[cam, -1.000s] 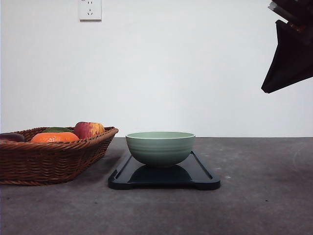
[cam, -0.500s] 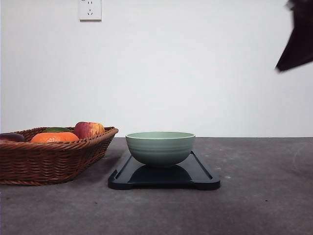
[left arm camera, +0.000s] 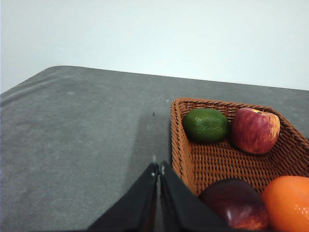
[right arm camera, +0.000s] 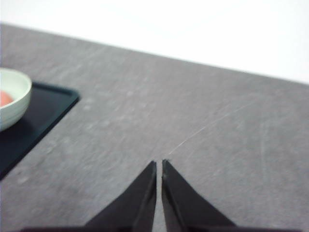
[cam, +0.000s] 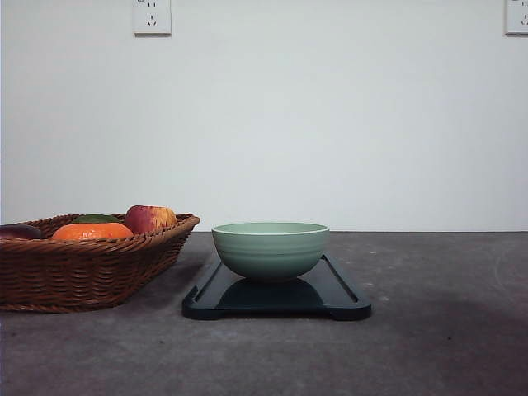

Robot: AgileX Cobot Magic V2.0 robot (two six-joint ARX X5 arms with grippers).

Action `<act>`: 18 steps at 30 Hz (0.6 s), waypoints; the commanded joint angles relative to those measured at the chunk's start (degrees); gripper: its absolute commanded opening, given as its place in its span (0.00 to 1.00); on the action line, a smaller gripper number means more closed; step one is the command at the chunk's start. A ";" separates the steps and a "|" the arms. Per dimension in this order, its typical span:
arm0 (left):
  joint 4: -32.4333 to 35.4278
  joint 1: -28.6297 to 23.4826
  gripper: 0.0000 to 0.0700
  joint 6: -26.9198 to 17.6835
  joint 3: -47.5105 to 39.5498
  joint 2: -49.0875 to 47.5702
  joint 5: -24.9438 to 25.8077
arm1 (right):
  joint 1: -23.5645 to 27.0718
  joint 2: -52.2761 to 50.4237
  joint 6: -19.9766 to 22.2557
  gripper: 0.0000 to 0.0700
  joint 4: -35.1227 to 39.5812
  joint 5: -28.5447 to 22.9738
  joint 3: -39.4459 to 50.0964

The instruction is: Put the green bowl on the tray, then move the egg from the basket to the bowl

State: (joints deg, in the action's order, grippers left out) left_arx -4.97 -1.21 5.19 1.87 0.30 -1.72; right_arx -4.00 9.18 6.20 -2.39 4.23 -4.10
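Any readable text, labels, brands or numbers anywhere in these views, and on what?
None can be read. The wall sockets carry no legible marking, and the green bowl, tray, basket and fruit show no labels or print.

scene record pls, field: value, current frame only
green bowl: upright on the tray, something orange-pink inside, seen from the right wrist
tray: on the table, right of the basket
basket: holds an orange, red apple, green fruit, dark red fruit
left gripper: fingers shut, empty, beside the basket rim
right gripper: fingers shut, empty, above bare table
egg: cannot confirm
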 commanded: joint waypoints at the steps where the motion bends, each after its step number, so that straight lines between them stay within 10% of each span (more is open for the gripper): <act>1: 0.31 0.00 0.00 0.07 -1.14 -0.11 -0.26 | 0.66 -2.68 0.20 0.01 0.69 -0.20 1.24; 18: 0.28 0.00 0.00 0.07 -1.14 -0.11 -0.26 | 3.04 -8.97 0.00 0.01 -0.16 -0.15 3.43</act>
State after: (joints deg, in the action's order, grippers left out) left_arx -5.02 -1.21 5.19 1.87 0.30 -1.72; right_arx -0.97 0.14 6.17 -2.94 4.25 -0.93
